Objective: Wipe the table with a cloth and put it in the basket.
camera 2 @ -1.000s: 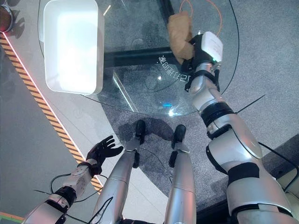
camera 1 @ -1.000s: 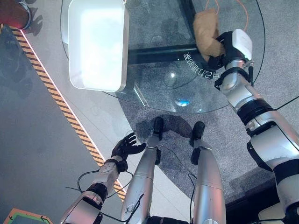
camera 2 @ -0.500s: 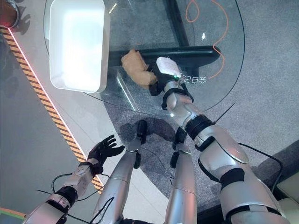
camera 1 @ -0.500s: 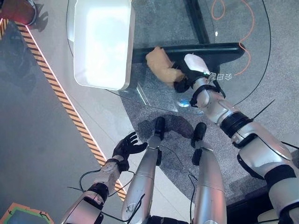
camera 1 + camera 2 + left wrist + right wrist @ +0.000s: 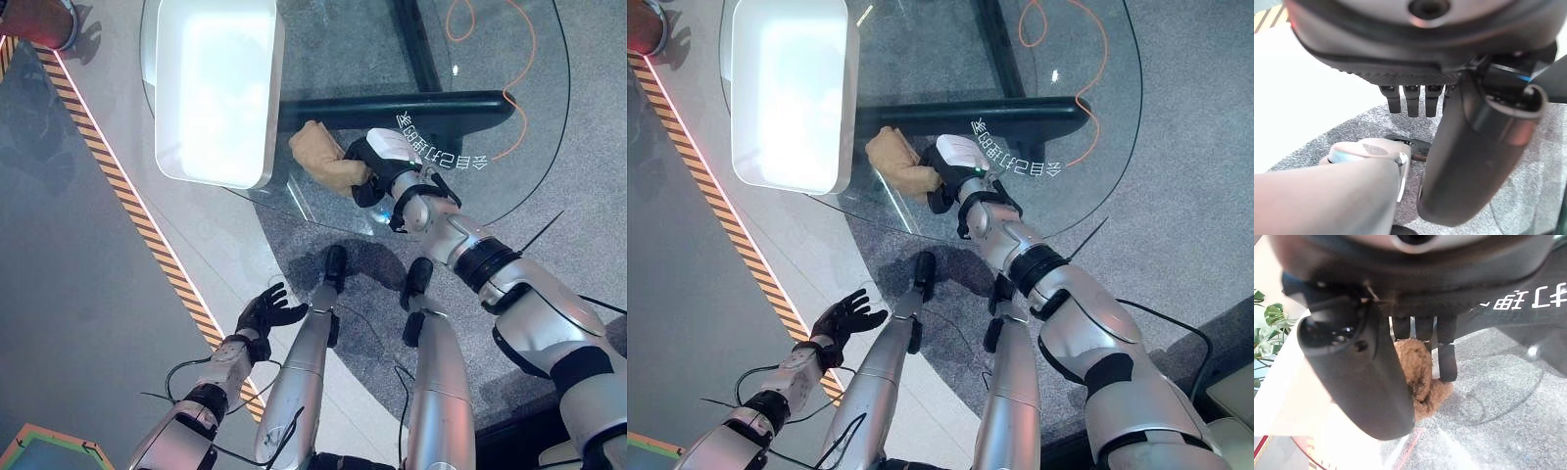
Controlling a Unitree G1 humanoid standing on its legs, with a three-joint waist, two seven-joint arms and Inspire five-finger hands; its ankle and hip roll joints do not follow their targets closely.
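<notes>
right hand point(image 5: 377, 166): curled, seemingly gripping | left hand point(image 5: 263, 311): low, fingers spread

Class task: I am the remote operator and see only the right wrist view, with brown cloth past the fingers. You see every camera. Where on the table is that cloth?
Observer: The cloth lies on the glass table near its front edge, just right of the white basket.
Operator: Is the cloth in the basket?
Observer: No, it is outside, close beside the basket's near right corner.
Operator: What is the other hand doing?
Observer: The left hand hangs open, low beside the table, over the floor by the striped tape.
Operator: And mine?
Observer: The right hand grips the cloth from the right.
</notes>
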